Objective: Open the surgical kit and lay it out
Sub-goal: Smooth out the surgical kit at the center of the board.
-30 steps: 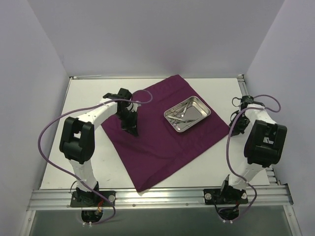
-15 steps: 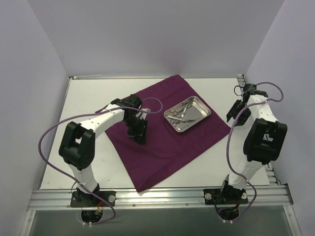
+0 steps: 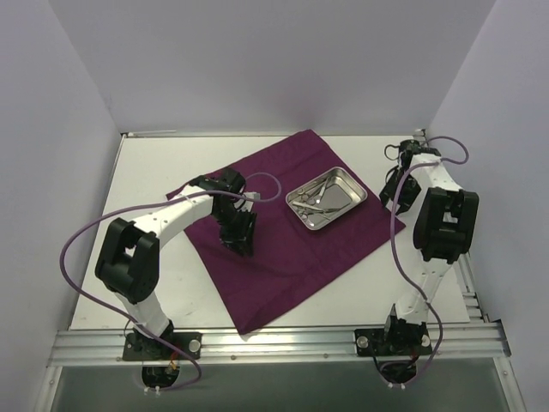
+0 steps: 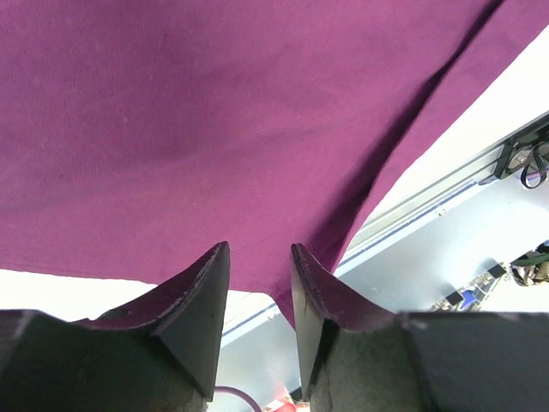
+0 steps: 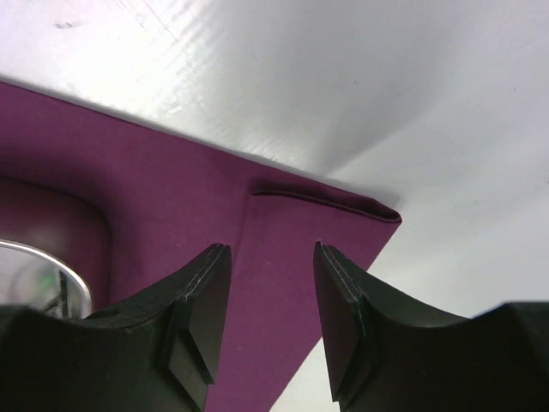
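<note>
Left claw [image 4: 257, 257] narrowly spread, empty, over cloth wrap [image 3: 283, 257] near tabletop [image 3: 154, 172] centre. Right claw [image 5: 270, 257] spread, empty, over wrap's folded corner by right edge.

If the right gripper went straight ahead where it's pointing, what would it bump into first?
Probably the purple cloth, near its folded-over corner. The open right gripper points at it with nothing between, though depth is unclear.
</note>
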